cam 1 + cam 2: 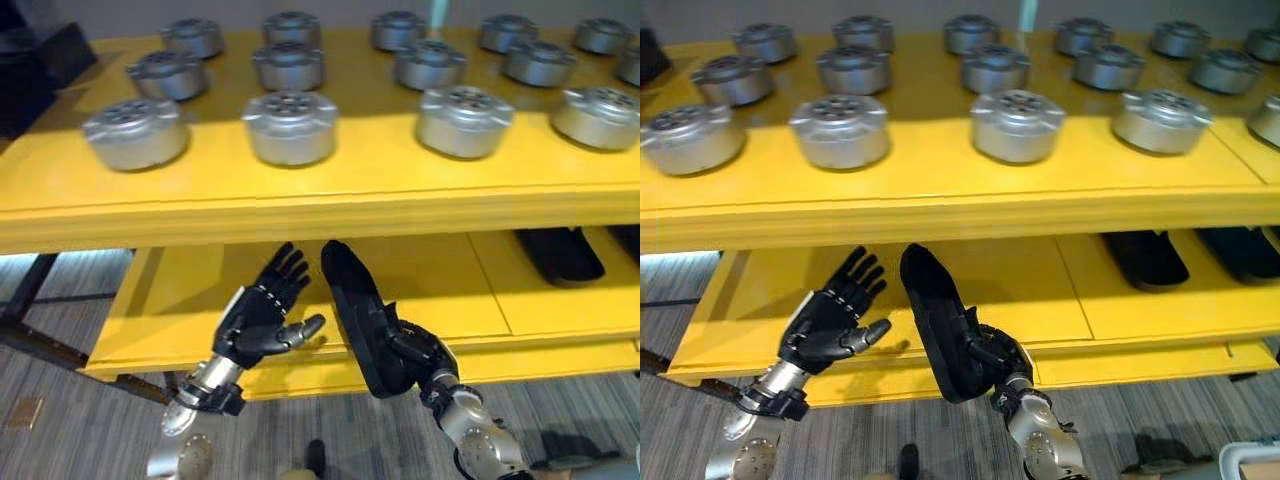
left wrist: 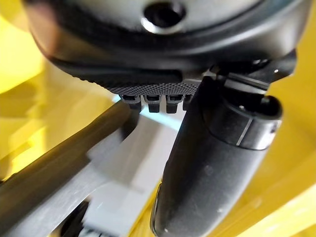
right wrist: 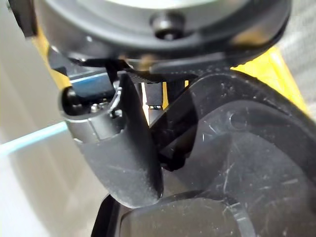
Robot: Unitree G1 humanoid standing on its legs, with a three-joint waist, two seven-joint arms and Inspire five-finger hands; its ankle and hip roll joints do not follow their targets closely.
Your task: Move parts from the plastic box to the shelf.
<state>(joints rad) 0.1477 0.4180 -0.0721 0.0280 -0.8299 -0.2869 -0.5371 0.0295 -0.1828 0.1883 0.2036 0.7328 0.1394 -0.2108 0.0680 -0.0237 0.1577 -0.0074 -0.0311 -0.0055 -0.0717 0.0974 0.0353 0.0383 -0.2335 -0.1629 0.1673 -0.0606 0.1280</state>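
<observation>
My right hand (image 1: 400, 345) grips a black part (image 1: 352, 310) tilted near the lower shelf (image 1: 440, 285); its far tip could catch the upper shelf (image 1: 300, 205). Left hand (image 1: 262, 318) spread wide, empty.

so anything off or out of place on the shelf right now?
Nothing stands out. The round silver metal parts sit upright in rows on the yellow shelf's top level. Flat black plastic parts lie on the lower level. The right hand holds another black part upright at the lower level's edge; the left hand is open beside it.
</observation>
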